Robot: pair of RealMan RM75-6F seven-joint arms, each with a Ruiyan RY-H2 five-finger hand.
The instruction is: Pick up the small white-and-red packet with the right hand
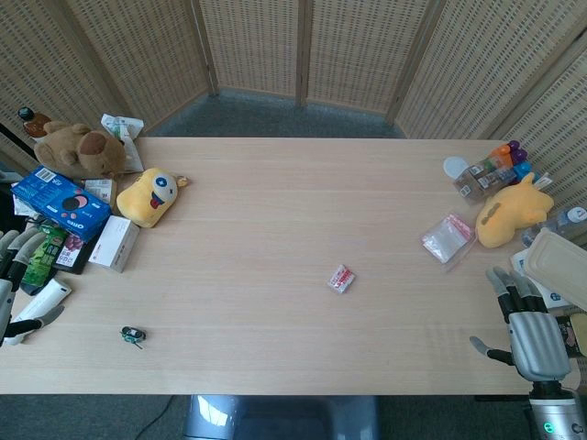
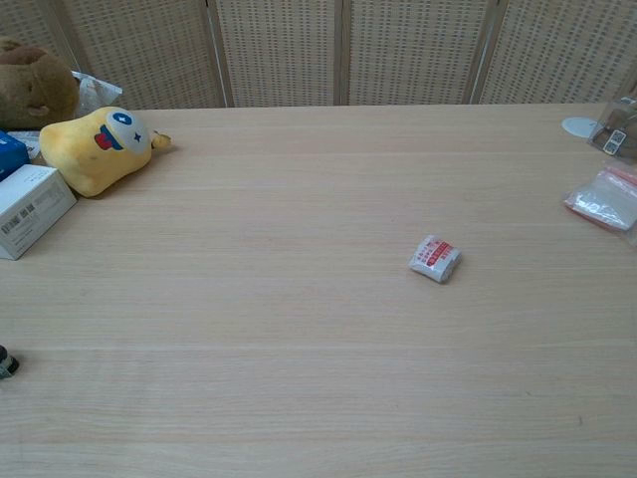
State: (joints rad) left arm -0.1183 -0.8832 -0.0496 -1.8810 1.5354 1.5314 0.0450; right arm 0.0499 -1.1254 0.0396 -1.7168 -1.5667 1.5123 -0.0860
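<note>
The small white-and-red packet [image 1: 341, 278] lies flat near the middle of the wooden table [image 1: 293, 211]; the chest view shows the packet [image 2: 436, 259] right of centre. My right hand [image 1: 529, 325] hovers at the table's front right corner, well to the right of the packet, fingers spread and holding nothing. At the left edge my left hand [image 1: 20, 275] shows only partly, fingers apart, empty. Neither hand appears in the chest view.
On the left sit a brown plush bear [image 1: 78, 149], a yellow plush toy [image 1: 149, 195], a blue box [image 1: 60, 201], a white box [image 1: 115, 243] and a small dark clip [image 1: 133, 336]. On the right lie a clear bag [image 1: 448, 237], a yellow plush [image 1: 509, 212], bottles [image 1: 491, 170] and a lidded container [image 1: 559, 266].
</note>
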